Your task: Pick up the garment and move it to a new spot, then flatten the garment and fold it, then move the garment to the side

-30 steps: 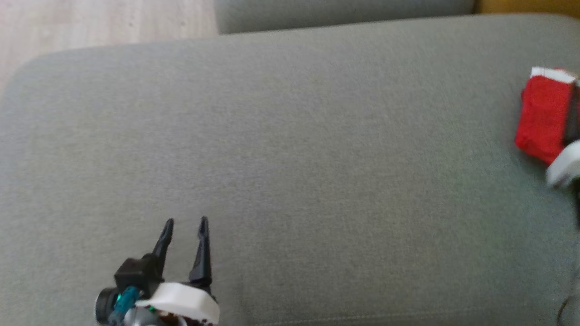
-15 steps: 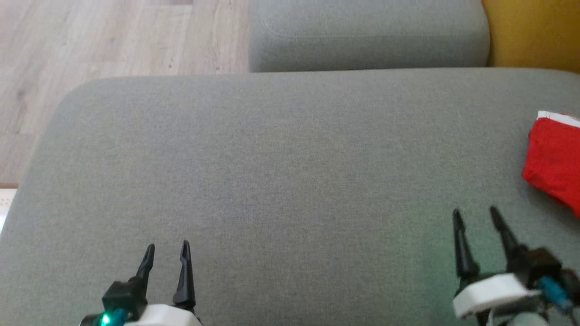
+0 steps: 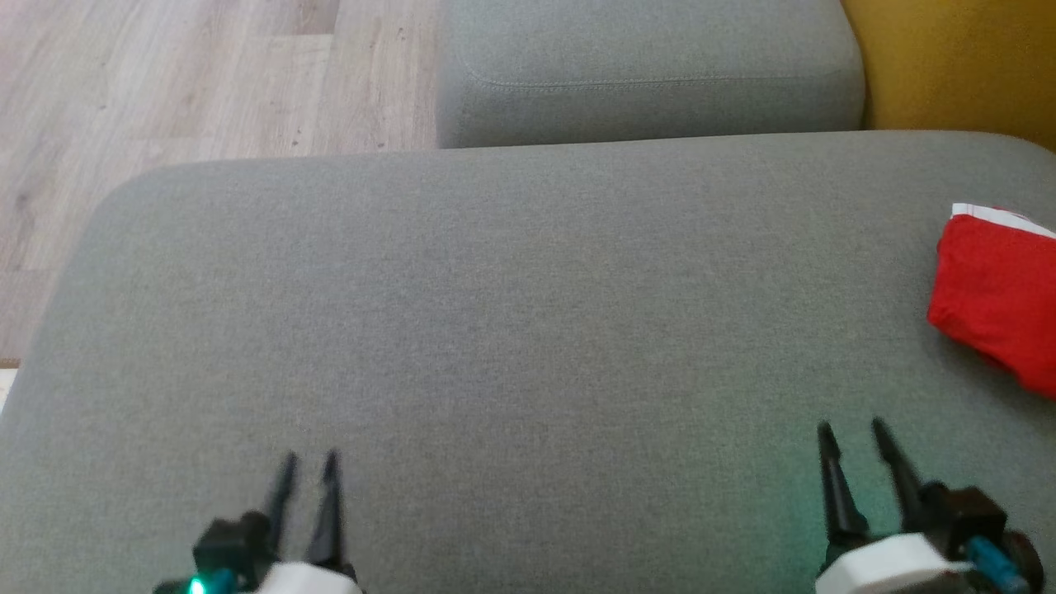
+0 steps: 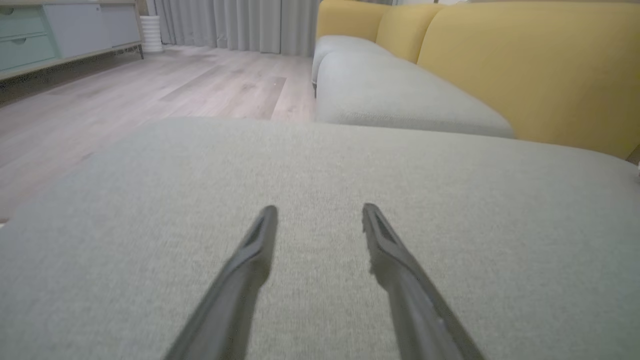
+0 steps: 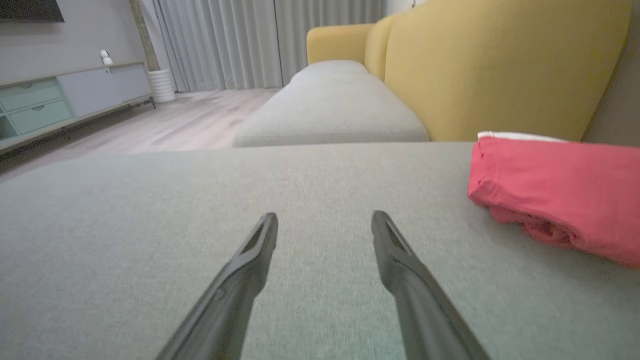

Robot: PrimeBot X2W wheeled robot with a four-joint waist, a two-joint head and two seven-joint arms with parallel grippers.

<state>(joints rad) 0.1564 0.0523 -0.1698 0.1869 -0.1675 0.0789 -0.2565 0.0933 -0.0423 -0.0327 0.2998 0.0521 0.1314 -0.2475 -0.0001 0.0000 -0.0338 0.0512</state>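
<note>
Garment [image 3: 994,297] lies apart, right of right gripper [image 3: 851,429].

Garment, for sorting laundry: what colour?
Red garment with a white edge; best in the right wrist view.

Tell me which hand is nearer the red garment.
The right hand: it is close to the red garment at the grey cushion's right edge, while the left hand is far across the cushion.
</note>
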